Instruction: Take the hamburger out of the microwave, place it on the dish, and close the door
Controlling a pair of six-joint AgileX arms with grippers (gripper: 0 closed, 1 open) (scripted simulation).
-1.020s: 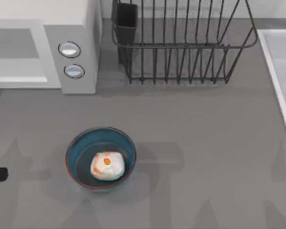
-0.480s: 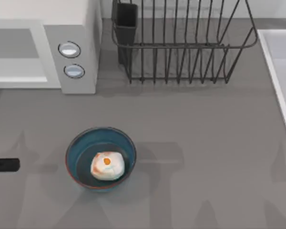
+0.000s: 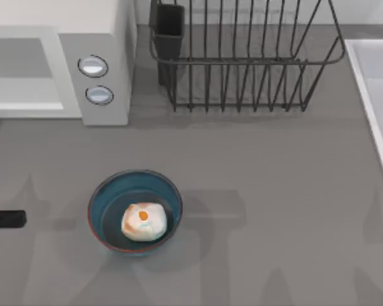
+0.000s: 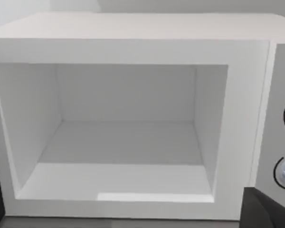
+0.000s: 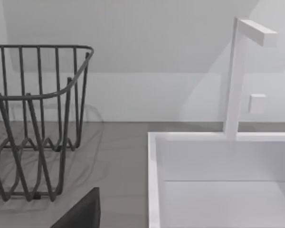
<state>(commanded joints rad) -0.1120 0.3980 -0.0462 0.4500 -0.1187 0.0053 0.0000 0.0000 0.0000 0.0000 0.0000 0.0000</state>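
The hamburger (image 3: pixel 142 222) lies in the dish (image 3: pixel 105 192), before the microwave (image 3: pixel 102 38).

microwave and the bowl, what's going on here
The hamburger already sits in the dish on the table, at the near left of the top view. The microwave at the far left is open, and the left wrist view looks straight into its bare cavity, so closing the door is what remains. A dark part of the left arm pokes in at the table's left edge, beside the dish and apart from it. A wire rack stands to the microwave's right.
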